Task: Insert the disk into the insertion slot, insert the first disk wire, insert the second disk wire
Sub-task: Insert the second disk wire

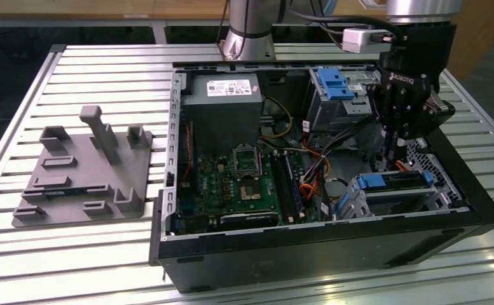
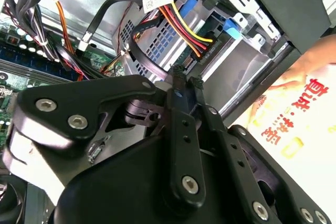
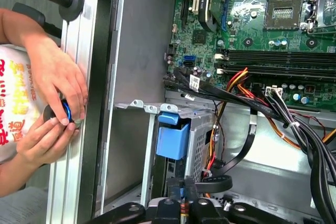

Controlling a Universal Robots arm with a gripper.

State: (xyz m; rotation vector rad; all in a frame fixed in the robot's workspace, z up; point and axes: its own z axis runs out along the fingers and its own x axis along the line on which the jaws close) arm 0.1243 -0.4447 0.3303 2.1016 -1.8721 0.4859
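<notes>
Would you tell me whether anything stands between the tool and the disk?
Nothing visible does. In the exterior view the tool hangs close by the disk, which sits in the insertion slot. A black cable loops close beside the tool in the first wrist view.

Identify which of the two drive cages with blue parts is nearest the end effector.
The low silver cage holding the blue-framed disk: the end effector hangs close above it. The taller grey cage with the blue latch stands farther off.

Slatted aluminium table [image 1: 77, 267], wooden panel [image 1: 487, 38] behind
</notes>
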